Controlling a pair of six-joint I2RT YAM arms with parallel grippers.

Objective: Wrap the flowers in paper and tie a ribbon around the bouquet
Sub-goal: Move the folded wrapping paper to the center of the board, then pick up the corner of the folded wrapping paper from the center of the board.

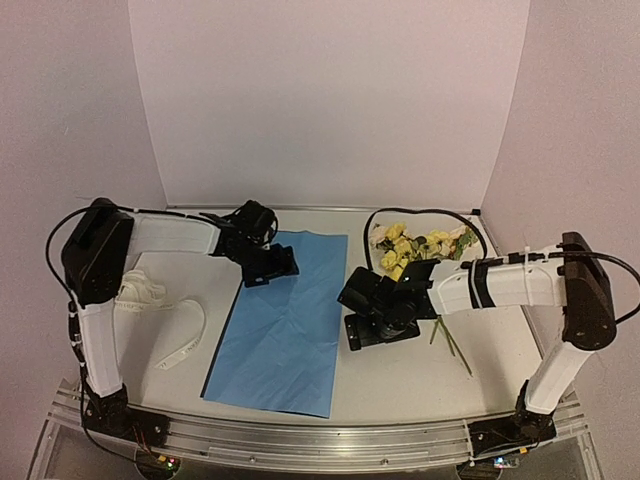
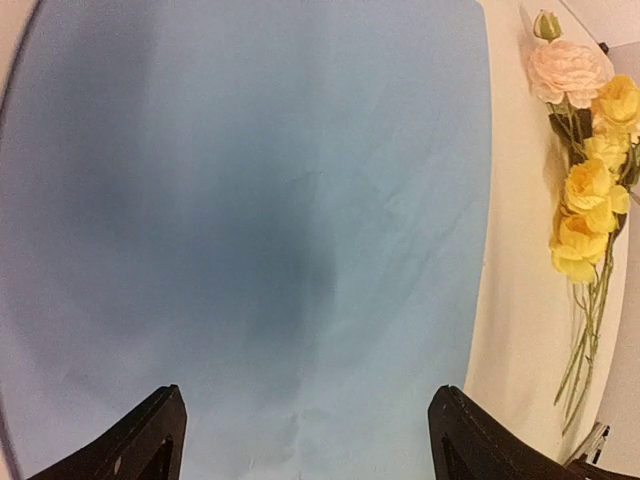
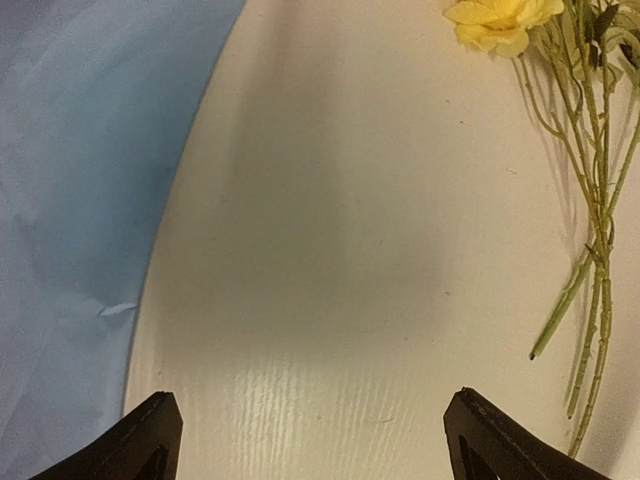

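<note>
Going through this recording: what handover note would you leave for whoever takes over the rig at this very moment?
Grippers: left gripper open and empty, above the far part of the paper. The right gripper is open and empty, over the bare table between paper and flowers.
Things: paper lies flat, light blue face up. The flowers lie loose to its right, not touching it, stems pointing to the near edge. The ribbon lies loose left of the paper.
Done: paper spread out.
Left: put flowers on paper, wrap, tie ribbon.
</note>
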